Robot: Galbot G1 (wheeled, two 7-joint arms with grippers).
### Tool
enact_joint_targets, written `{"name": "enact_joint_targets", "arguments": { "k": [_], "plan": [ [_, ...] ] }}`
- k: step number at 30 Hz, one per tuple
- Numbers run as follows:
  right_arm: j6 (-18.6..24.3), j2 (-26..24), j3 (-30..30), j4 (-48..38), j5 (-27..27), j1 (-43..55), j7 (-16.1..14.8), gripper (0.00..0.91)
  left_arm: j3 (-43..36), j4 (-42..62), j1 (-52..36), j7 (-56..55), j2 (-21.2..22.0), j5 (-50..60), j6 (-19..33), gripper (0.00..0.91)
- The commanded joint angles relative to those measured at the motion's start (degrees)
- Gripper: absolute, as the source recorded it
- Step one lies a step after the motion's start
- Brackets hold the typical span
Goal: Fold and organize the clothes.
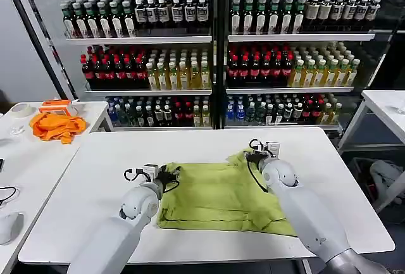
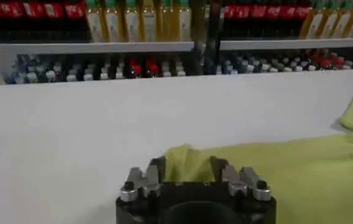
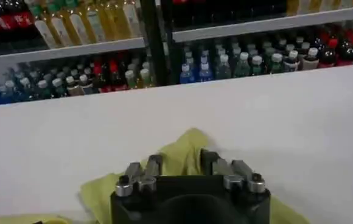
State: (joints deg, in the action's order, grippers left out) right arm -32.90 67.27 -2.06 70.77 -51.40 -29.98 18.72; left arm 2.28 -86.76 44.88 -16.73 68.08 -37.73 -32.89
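Presently, the left hand (image 1: 169, 176) gripped the T-shirt (image 1: 218, 198) at its far-left corner; the right hand (image 1: 252, 156) gripped its far-right corner, both on the white counter (image 1: 95, 185).

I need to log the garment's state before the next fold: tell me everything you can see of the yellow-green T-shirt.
The T-shirt is plain light yellow-green, thin soft fabric, no print. It lies mostly flat and slightly wrinkled on the white table, near the front edge. The left gripper is at its far left corner, fabric bunched between the fingers; the right gripper is at its far right corner, where cloth rises in a small peak.
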Motion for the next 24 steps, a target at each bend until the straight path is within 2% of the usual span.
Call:
{"name": "enact_joint_targets", "arguments": {
  "k": [1,10,15,24],
  "plan": [
    [-0.4,0.4,-0.4,-1.0,-1.1,0.2,0.5,0.0,0.1,0.5,0.4,0.4,0.2,-0.9,-0.1,0.03],
    [0.7,0.9,0.8,2.9,1.1,-0.4,0.5,0.0,0.2,-3.5,1.0,0.5,-0.4,-0.4,0.5,0.02],
    [2.7,-1.0,2.0,8.1,2.1,-1.8,-0.4,0.0,0.9,-8.4,1.7,1.3,-2.0,-0.2,2.3,0.02],
    [3.0,-5.3,6.7,19.8,1.3,-7.5,-0.6,0.0,2.2,-14.6,2.9,1.6,-4.1,-0.8,2.7,0.02]
  ]
}}
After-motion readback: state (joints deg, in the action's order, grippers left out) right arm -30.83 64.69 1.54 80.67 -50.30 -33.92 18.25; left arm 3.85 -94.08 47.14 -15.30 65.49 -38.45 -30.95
